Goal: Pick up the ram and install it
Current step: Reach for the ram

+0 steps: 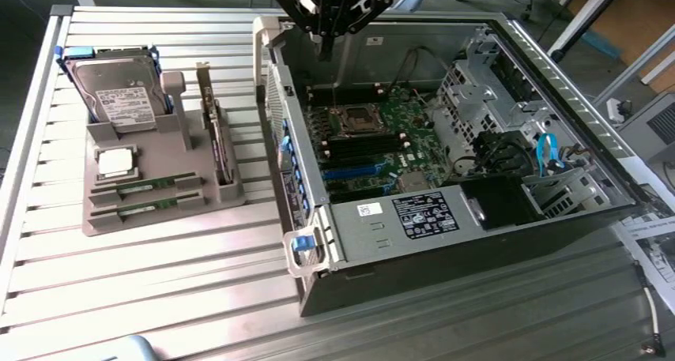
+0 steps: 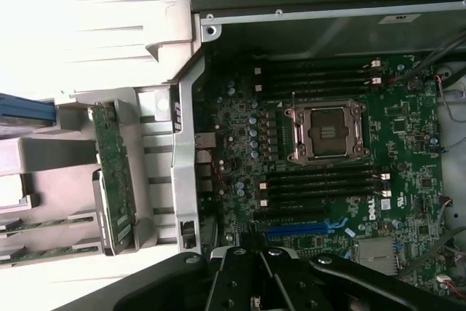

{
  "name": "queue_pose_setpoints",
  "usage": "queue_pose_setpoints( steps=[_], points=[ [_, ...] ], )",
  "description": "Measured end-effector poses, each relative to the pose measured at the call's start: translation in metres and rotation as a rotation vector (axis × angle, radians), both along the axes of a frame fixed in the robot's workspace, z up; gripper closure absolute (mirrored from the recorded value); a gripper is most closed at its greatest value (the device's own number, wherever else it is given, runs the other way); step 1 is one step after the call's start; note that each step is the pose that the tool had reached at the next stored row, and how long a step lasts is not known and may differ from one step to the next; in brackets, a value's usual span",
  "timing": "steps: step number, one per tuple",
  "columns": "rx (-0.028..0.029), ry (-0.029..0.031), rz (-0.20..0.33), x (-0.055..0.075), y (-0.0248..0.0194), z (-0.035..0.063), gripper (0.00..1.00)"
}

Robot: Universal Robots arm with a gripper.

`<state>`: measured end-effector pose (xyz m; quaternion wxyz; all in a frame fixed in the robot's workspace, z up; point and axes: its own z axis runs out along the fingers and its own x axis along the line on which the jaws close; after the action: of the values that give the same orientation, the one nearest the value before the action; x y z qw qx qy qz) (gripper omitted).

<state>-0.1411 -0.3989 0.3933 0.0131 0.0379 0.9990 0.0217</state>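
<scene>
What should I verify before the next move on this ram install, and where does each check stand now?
1. Hand empty: ok, shut and holding nothing.
2. Ram sticks available: ok, two sit in the grey holder.
3. Hand over the ram: not ok, it hangs above the open case, apart from the holder.
4. Memory slots free: ok, they look empty.
5. Slot latches open: cannot tell.
</scene>
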Motion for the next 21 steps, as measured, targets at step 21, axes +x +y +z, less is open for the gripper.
queue_pose_setpoints(
  steps=[21],
  points=[
    [0.0000, 0.0000, 0.000, -0.0069, 0.0000, 0.0000, 0.89]
  ],
)
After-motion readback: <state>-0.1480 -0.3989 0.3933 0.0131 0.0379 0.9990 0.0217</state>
